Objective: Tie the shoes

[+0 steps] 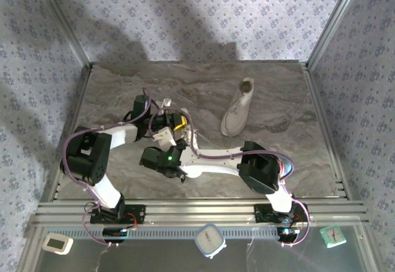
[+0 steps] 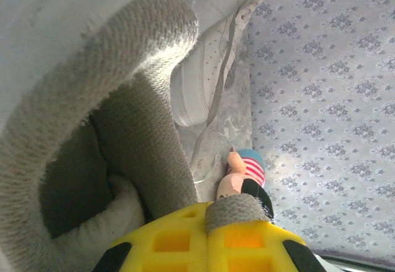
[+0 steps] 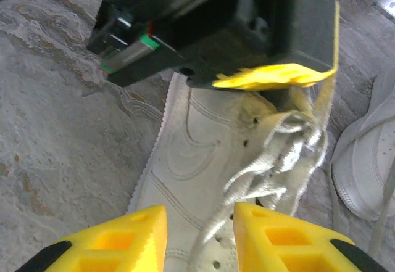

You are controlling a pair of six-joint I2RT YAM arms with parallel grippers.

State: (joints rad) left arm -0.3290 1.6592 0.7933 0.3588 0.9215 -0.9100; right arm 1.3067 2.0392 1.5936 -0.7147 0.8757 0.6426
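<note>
Left hand clamped on limp, slippery lace; right hand narrowly parted over shoe, lower frame; judged best pinched near eyelets.

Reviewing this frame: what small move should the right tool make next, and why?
Probably close the right tool on the loose lace lying between its open fingers. The left tool is shut on a grey strip, apparently lace, above the near shoe, whose laces lie bunched, not knotted. A second held strand seems needed before any crossing.
</note>
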